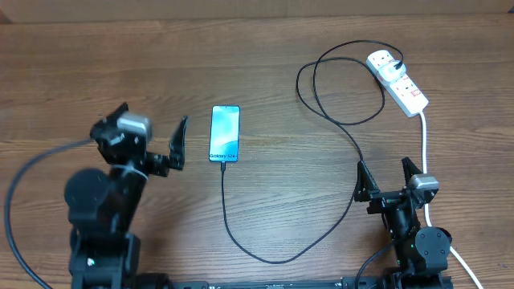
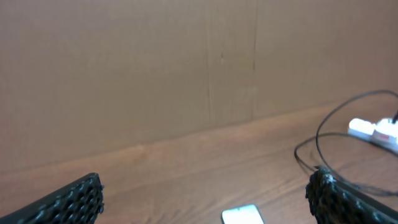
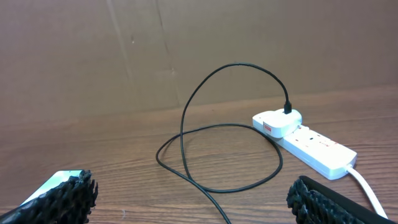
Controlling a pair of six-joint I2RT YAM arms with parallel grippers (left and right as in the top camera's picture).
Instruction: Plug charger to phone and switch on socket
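Observation:
The phone (image 1: 225,133) lies flat in the middle of the table, screen lit, and its far end shows in the left wrist view (image 2: 242,216). The black charger cable (image 1: 222,193) runs from the phone's near end, loops round and reaches a white plug in the socket (image 1: 399,81) at the back right. The socket also shows in the right wrist view (image 3: 317,146). My left gripper (image 1: 154,128) is open and empty just left of the phone. My right gripper (image 1: 385,178) is open and empty, well in front of the socket and above the cable (image 3: 182,127).
The socket's thick white cord (image 1: 424,144) runs down the right side, past my right arm. A brown cardboard wall (image 3: 186,50) stands behind the table. Cable loops lie between the phone and the socket.

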